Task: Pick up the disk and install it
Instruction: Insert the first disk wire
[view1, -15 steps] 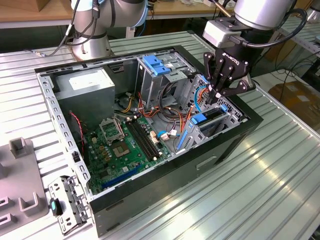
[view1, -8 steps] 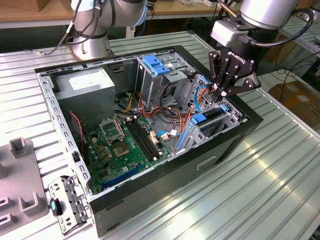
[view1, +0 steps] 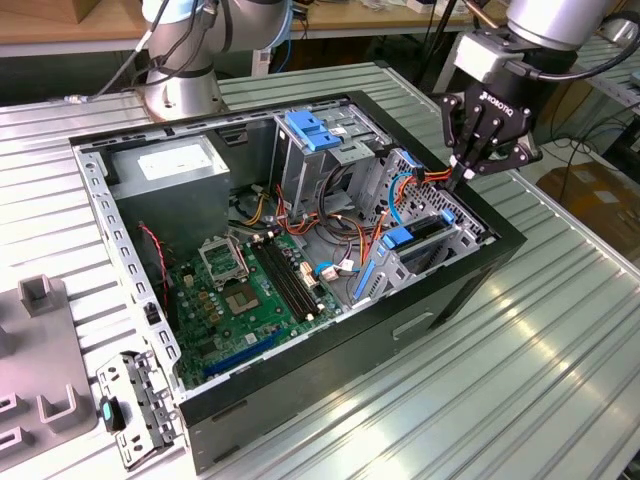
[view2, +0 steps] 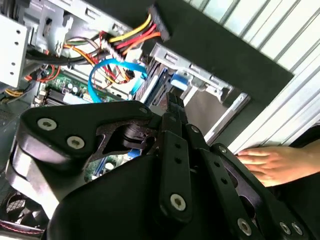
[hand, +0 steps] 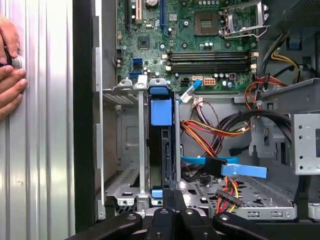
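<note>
Jaws: shut all the way, the black fingertips (view1: 462, 179) pressed together with nothing held between them.
Position: I hung over the end of the open computer case (view1: 330, 345) on the exterior view's right, tips aimed down into the drive bay.
Disk: the disk (hand: 161, 150) stood on edge in a narrow slot of the grey cage (hand: 127, 150), its blue end tab toward the motherboard (hand: 200, 60).
Contact: in the first wrist view my tips sat right at the disk's near end; I could not tell whether they touched it.
Step in hand: by my reading, seating the disk in its slot, using the closed tips as a pusher.
Doing it well: I judged the push should run straight along the slot and land on the middle of the disk's end edge. It should stay off the thin cage wall and stay slow enough for the rails to slide without jamming.
Hazard: loose cables (hand: 210, 135) and a flat blue cable (hand: 240, 170) lay just beside the slot; a sideways drift could snag them.
Materials: stamped, perforated sheet-metal cage with hard edges; smooth blue plastic rails; dark flat disk body; green board crowded with components.
Surface: ribbed, shiny metal surface (view1: 480, 400) under the case.
Bystander: a person's hand (hand: 10, 80) rested on it beside the case wall, apart from me.
</note>
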